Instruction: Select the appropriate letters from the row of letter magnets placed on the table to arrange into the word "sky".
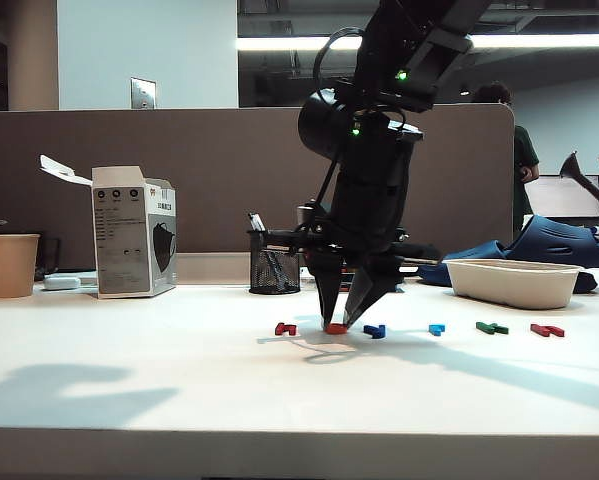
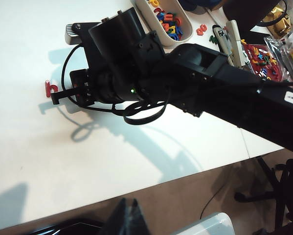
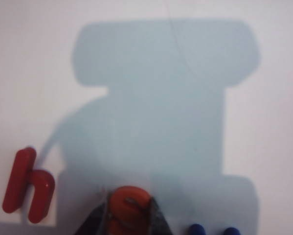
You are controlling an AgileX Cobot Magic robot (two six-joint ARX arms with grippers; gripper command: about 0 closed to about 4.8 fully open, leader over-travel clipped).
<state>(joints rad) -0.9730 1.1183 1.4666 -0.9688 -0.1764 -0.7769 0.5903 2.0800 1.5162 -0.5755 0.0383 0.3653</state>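
Closing around the orange letter (image 1: 336, 328), the right gripper (image 1: 341, 322) stands nearly upright on the table (image 1: 129, 380), its 2 fingers narrowed to either side of the magnet; the right wrist view shows the rounded orange piece (image 3: 128, 205) sitting between the dark fingertips (image 3: 95, 223), but whether they already pinch it I cannot tell. This letter lies second in the row of letter magnets, between the dark red letter (image 1: 285, 328) and the dark blue letter (image 1: 375, 330), with the light blue magnet (image 1: 436, 328), the green letter (image 1: 492, 327) and the red magnet (image 1: 546, 329) farther along. The left gripper (image 2: 129, 218) hangs back beyond the table edge, only its dark tips visible, and it is shut on nothing. The risk here, as I judge it, is that such a thin, flat piece slips from the tips or flips as they squeeze, since they meet it low against the smooth surface. A skewed pinch could also nudge the dark blue letter, which sits just beside it and is needed later.
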